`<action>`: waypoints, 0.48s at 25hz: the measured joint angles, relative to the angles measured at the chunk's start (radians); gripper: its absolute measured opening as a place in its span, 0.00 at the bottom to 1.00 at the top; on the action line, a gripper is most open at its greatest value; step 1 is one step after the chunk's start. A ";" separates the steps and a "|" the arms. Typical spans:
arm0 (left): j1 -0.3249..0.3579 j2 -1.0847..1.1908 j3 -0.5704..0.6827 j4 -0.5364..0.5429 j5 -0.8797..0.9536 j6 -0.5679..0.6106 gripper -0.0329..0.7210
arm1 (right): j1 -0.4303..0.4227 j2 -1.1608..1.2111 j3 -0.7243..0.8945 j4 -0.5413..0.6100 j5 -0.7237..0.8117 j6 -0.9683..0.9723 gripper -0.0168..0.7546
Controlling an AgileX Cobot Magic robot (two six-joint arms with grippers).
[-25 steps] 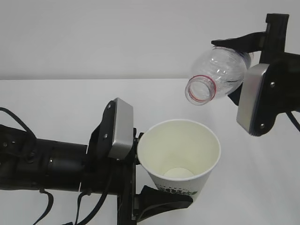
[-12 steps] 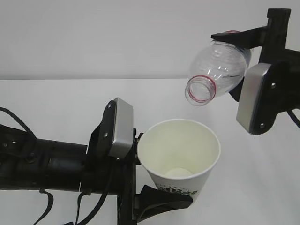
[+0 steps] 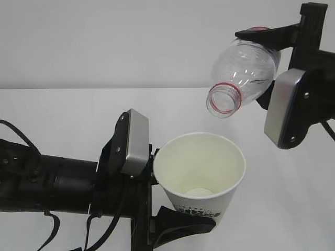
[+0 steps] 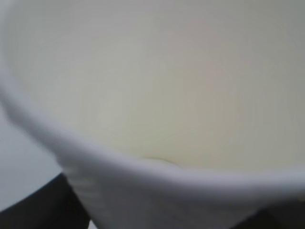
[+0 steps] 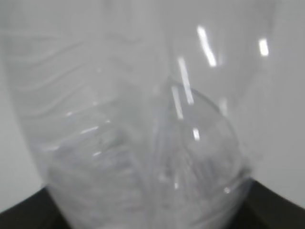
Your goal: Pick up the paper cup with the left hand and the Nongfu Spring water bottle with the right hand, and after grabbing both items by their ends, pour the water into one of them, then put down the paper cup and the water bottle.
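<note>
Your left gripper [image 3: 175, 209] is clamped on the paper cup [image 3: 201, 170], jaws spread to the cup's width around its lower wall, near the base. Cup sits just right of that gripper, upright with a slight tilt, mouth open upward, held clear above the white worktop [image 3: 63, 120].

Key relation: the Nongfu Spring water bottle [image 3: 242, 78] mouth hangs above the cup, up and right of the rim's centre, well apart from it. Bottle's long axis runs from upper right down to lower left, neck lowest. Right arm owns the pour; I'd judge the bottle needs to tip further.

Your right gripper [image 3: 269, 70] grips the bottle at its far end, jaws wide around the body.

Materials: cup is thin white paper, tapered, cream inside, green logo low on the wall, so it crushes easily. Bottle is clear ribbed plastic with a red neck ring, uncapped. No stream visible; can't tell how much water is left.
</note>
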 joint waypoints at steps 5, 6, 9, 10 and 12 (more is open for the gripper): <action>0.000 0.000 0.000 0.000 0.000 -0.002 0.76 | 0.000 0.000 0.000 0.000 -0.005 -0.019 0.64; 0.000 0.000 0.000 0.000 0.000 -0.004 0.76 | 0.000 0.000 0.000 0.000 -0.005 -0.021 0.64; 0.000 0.000 0.000 0.000 0.000 -0.008 0.76 | 0.000 0.000 0.000 0.000 -0.008 -0.023 0.64; 0.000 0.000 0.000 0.000 0.000 -0.008 0.76 | 0.000 0.000 0.000 0.000 -0.008 -0.024 0.64; 0.000 0.000 0.000 0.000 0.000 -0.010 0.76 | 0.000 0.000 0.000 0.002 -0.008 -0.025 0.64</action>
